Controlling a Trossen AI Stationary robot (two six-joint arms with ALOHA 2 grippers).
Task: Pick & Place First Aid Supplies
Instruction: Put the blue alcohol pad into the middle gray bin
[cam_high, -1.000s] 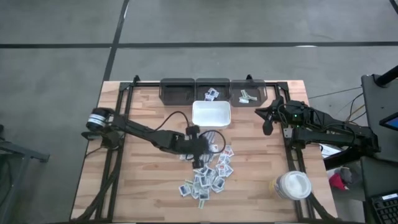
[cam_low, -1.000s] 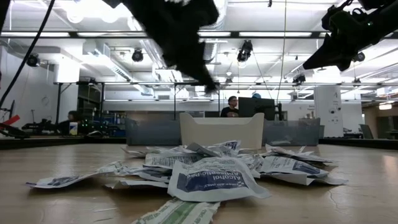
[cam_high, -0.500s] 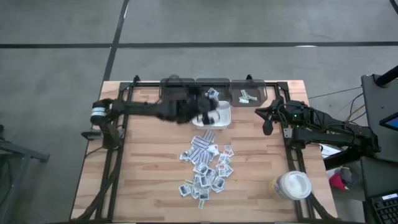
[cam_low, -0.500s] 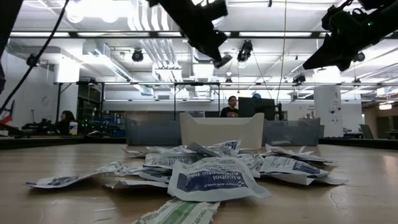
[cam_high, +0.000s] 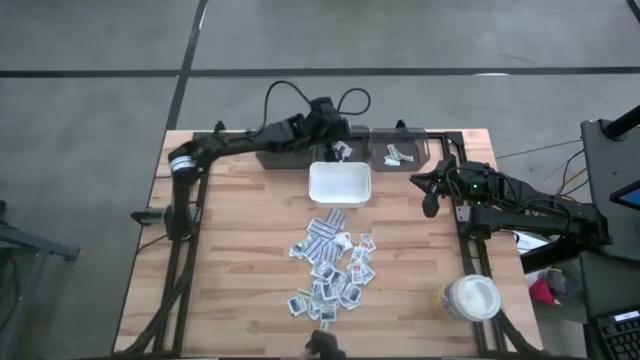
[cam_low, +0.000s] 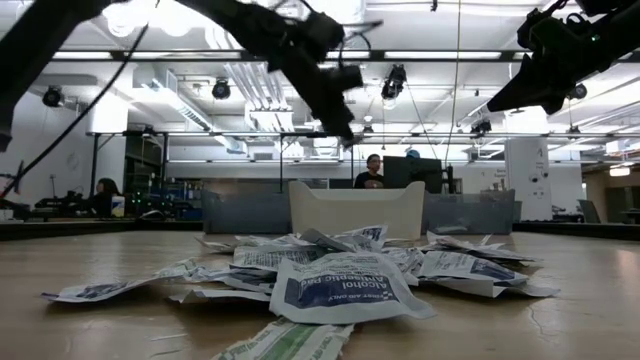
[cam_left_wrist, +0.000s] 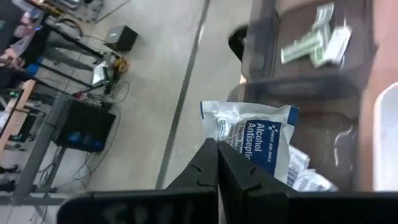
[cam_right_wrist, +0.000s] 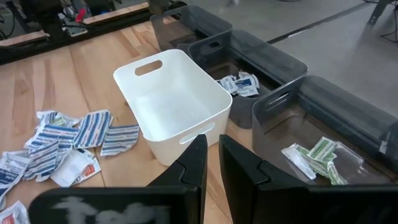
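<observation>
Left gripper over the middle bin, fingers pinched on an alcohol pad.

Left arm reaches along the table's far edge; its closed fingers hold the pad by one corner above the middle of three dark bins, where a few packets already lie. Bin at right holds greenish strips. White tray sits just in front of the bins. Heap of loose packets lies mid-table, nearer than the tray. Right gripper hovers at the table's right side, fingers nearly closed, holding nothing. Jar stands near the right front corner.
</observation>
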